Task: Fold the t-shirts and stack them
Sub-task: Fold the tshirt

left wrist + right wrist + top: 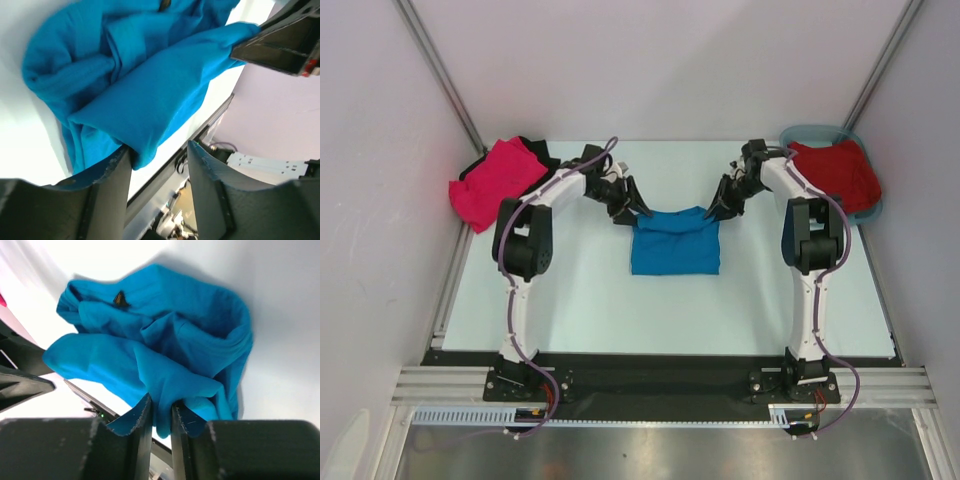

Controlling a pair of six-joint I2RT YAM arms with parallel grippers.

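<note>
A bright blue t-shirt (675, 245) lies partly folded in the middle of a pale table (580, 300), between two robot arms that reach in from the near edge. The right gripper (161, 407) is clenched on the shirt's far right edge, with a fold of blue cloth pinched between its nearly closed fingers (142, 422). The left gripper (160, 152) is at the shirt's far left corner with its jaws spread wide. A hanging corner of blue cloth touches only one finger (112, 175), so it is released. At the far left of the table, a hot pink t-shirt (498, 182) sits on top of a black t-shirt (532, 147). At the far right, a dark red t-shirt (838, 172) is bundled in a teal tub (817, 130).
</note>
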